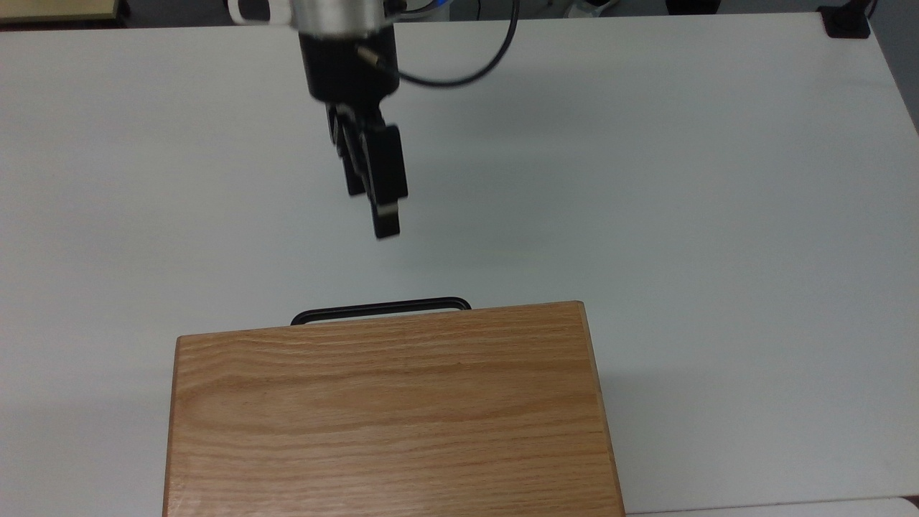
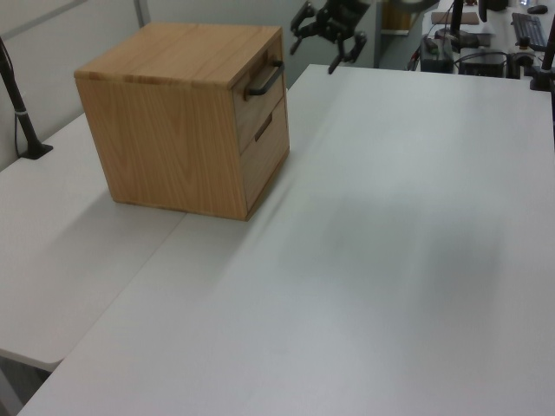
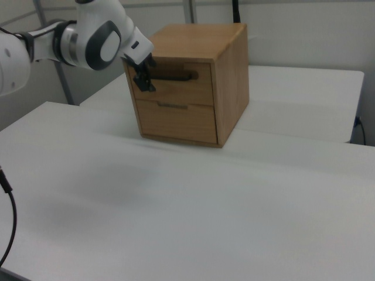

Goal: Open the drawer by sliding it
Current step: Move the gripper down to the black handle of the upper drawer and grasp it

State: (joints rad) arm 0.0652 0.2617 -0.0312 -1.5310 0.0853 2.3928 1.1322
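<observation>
The gripper (image 2: pixel 317 43) hangs in the air with its two black fingers (image 1: pixel 386 219) spread apart and nothing between them, short of the drawer's front and not touching it. In the top view it points down the frame toward the black bar handle (image 1: pixel 380 309), with bare white counter (image 1: pixel 646 215) between the two. In the right view the gripper (image 3: pixel 144 79) sits just at the right view's left of the drawer (image 3: pixel 176 76).

The drawer is the upper of two in a light oak cabinet (image 2: pixel 182 113); its front lies flush with the cabinet face, shut, and the thin black bar handle (image 2: pixel 264 80) runs across it. The lower drawer (image 3: pixel 179 120) has only a small dark pull.

The white arm (image 3: pixel 70 41) reaches in from the right view's left, and a black cable (image 1: pixel 467 68) loops off the wrist.
</observation>
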